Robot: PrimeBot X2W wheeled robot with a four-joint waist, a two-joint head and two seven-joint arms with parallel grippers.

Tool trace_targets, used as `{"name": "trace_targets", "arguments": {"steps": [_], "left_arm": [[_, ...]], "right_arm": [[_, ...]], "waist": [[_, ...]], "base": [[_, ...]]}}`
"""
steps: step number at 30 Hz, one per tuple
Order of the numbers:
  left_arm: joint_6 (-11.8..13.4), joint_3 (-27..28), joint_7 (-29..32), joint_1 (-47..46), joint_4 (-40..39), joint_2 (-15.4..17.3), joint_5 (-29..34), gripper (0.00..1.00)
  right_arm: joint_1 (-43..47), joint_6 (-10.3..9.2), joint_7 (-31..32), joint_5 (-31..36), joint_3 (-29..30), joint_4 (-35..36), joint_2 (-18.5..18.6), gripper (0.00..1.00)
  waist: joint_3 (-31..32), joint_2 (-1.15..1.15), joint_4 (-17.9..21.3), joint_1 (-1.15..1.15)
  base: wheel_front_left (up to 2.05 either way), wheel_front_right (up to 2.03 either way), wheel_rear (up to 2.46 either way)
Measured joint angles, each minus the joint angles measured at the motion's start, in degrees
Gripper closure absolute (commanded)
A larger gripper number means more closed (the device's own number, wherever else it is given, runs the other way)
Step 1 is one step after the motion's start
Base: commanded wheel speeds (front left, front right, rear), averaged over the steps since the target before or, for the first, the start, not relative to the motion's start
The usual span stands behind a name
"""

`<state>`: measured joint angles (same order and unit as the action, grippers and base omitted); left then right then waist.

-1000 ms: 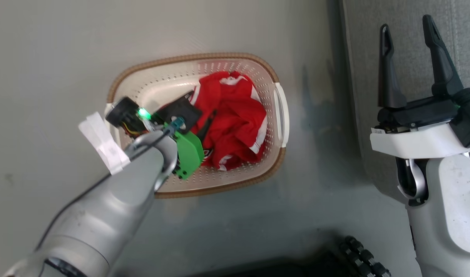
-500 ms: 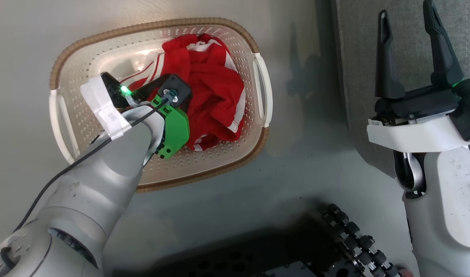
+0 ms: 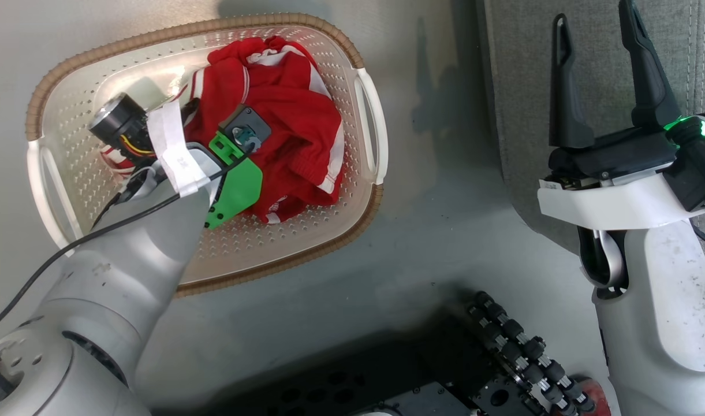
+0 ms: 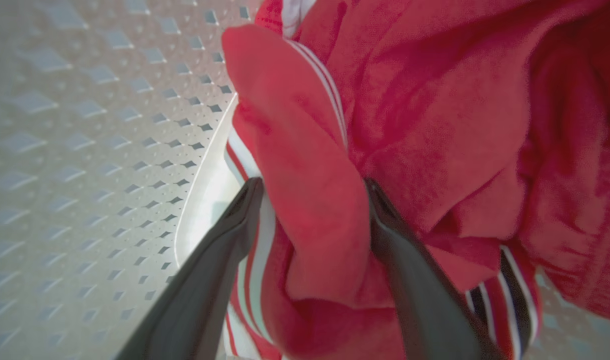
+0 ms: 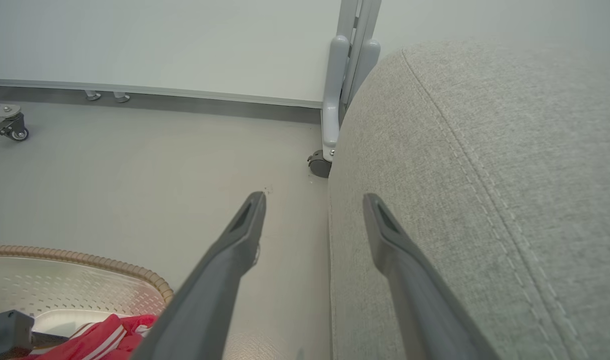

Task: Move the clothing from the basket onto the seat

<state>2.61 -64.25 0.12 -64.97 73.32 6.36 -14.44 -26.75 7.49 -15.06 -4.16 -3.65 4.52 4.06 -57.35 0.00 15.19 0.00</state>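
Observation:
The red clothing (image 3: pixel 283 115) with white stripes lies bunched in the cream basket (image 3: pixel 306 257) on the floor. My left wrist reaches down into the basket over the pile's left side. In the left wrist view my left gripper (image 4: pixel 312 187) is open, its two fingers straddling a raised fold of the clothing (image 4: pixel 434 100) above the perforated basket floor (image 4: pixel 85 150). My right gripper (image 3: pixel 592 14) is open and holds nothing, hovering over the left edge of the grey seat (image 3: pixel 514 86). The right wrist view shows my right gripper (image 5: pixel 314 199) beside the seat (image 5: pixel 484 175), with the basket rim (image 5: pixel 85 260) at lower left.
My black base with its roller wheels (image 3: pixel 519 346) sits on the floor near the bottom edge. A grey wheeled stand (image 5: pixel 334 100) rises behind the seat's corner, and a caster (image 5: pixel 7 127) stands by the far wall. Bare floor separates basket and seat.
The head camera has dropped closer, so the basket looks larger and further left. My left gripper has sunk into the basket onto the clothing. The right gripper stays open over the seat edge.

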Motion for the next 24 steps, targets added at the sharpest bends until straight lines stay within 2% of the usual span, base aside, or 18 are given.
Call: {"name": "trace_targets", "arguments": {"steps": [5,6,7,8,15,24], "left_arm": [[0.9,-0.53,2.22,-0.29,0.27,1.6,0.24,0.0],[0.92,-0.51,2.34,-0.3,0.33,1.85,0.15,0.06],[0.91,-0.29,2.1,-0.32,0.36,1.98,-0.2,0.64],[0.89,0.23,0.98,-0.34,0.35,1.99,-0.75,1.0],[-1.55,2.86,-3.79,-0.38,0.25,1.13,-4.41,1.0],[-1.87,6.6,-10.67,4.16,0.23,-0.55,-9.83,1.0]], "right_arm": [[-0.06,0.0,0.0,-0.31,-0.69,-0.1,-0.37,0.0],[-0.1,0.0,0.0,-0.32,-0.78,-0.12,-0.45,0.0],[-0.18,0.0,0.0,-0.36,-0.85,-0.14,-0.55,0.0],[-0.25,0.0,0.0,-0.37,-0.86,-0.16,-0.59,0.0],[-0.17,0.0,0.0,-0.36,-0.02,-0.79,-0.81,0.0],[0.77,0.0,0.0,-0.25,0.53,-2.09,-0.66,0.0]], "waist": [[-0.48,0.0,0.96,0.0],[-0.55,0.0,1.12,0.0],[-0.64,0.0,1.28,0.0],[-0.75,0.0,1.4,0.0],[-0.1,0.0,1.04,0.0],[4.95,0.0,-0.13,0.0]], "base": [[0.0,0.0,0.0],[0.0,0.0,0.0],[0.0,0.0,0.0],[0.0,0.0,0.0],[0.0,0.0,0.0],[0.0,0.0,0.0]]}}
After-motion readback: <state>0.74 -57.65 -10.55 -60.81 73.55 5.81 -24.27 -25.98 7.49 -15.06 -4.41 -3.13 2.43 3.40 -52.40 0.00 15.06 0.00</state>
